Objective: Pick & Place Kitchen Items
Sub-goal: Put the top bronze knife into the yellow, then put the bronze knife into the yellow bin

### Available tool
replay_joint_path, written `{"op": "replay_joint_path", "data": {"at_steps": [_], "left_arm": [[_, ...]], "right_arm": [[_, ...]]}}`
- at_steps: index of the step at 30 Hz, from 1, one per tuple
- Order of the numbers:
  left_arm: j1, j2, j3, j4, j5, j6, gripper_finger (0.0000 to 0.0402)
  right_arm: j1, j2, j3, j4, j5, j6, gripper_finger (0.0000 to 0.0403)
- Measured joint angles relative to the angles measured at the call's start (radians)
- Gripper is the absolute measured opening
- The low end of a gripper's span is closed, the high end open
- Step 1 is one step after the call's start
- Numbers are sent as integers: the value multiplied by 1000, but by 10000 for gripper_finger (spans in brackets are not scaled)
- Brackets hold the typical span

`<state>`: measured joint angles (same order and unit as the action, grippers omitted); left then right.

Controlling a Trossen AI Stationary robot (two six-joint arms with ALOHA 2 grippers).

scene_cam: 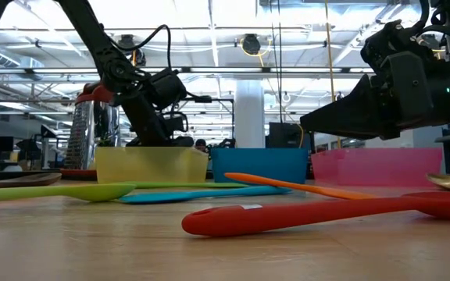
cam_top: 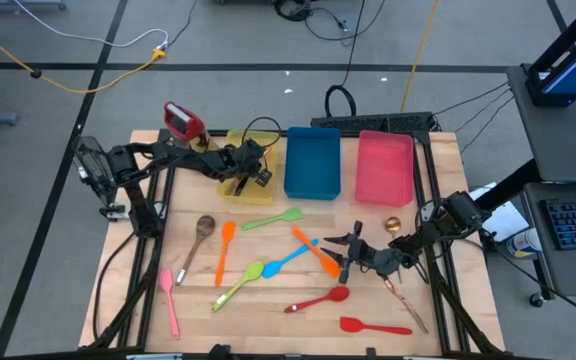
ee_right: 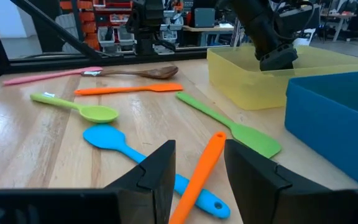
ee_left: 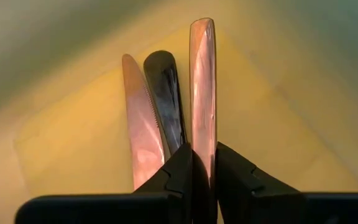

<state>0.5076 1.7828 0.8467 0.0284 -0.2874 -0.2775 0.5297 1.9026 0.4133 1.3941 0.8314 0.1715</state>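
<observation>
Lying on: a pale wooden surface point(cam_top: 268, 320), planks running lengthwise, set on a grey floor crossed by cables.
Room: the low view looks into a bright hall with ceiling lights, a white pillar and shelving behind.
Trays: a yellow tray point(cam_top: 250, 187), a blue tray point(cam_top: 312, 163) and a pink tray point(cam_top: 384, 167) stand in a row along the far edge.
Grater: a red-handled metal grater sits beside the yellow tray.
Left gripper point(cam_top: 238, 183): reaches down into the yellow tray, its fingers pinched on a copper-coloured metal handle point(ee_left: 202, 87); a serrated knife point(ee_left: 140, 124) and a dark utensil point(ee_left: 165, 99) lie just beside it on the tray floor.
Right gripper point(cam_top: 340, 258): low over the middle of the surface, fingers apart and gripping nothing; the orange spatula point(ee_right: 197, 177) runs between them.
Other utensils: blue spoon point(ee_right: 114, 140), green spoon point(ee_right: 82, 107), green spatula point(ee_right: 229, 126), another orange spatula point(ee_right: 129, 89), wooden spoon point(ee_right: 143, 72) and pink spoon point(ee_right: 51, 76) spread beyond the right gripper; two red ones point(cam_top: 320, 299) lie nearer the front edge.
Near the right arm: a gold spoon point(cam_top: 392, 225), probably metal, though it shows small.
</observation>
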Motion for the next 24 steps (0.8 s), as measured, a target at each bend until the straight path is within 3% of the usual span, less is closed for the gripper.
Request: {"op": "replay_joint_path", "data": {"at_steps": [6, 24], "left_arm": [[-7, 0, 0, 0, 1, -1, 83], [-6, 0, 0, -1, 1, 7, 87]], "right_arm": [[0, 0, 0, 0, 0, 0, 130], [0, 0, 0, 0, 0, 53, 130]]}}
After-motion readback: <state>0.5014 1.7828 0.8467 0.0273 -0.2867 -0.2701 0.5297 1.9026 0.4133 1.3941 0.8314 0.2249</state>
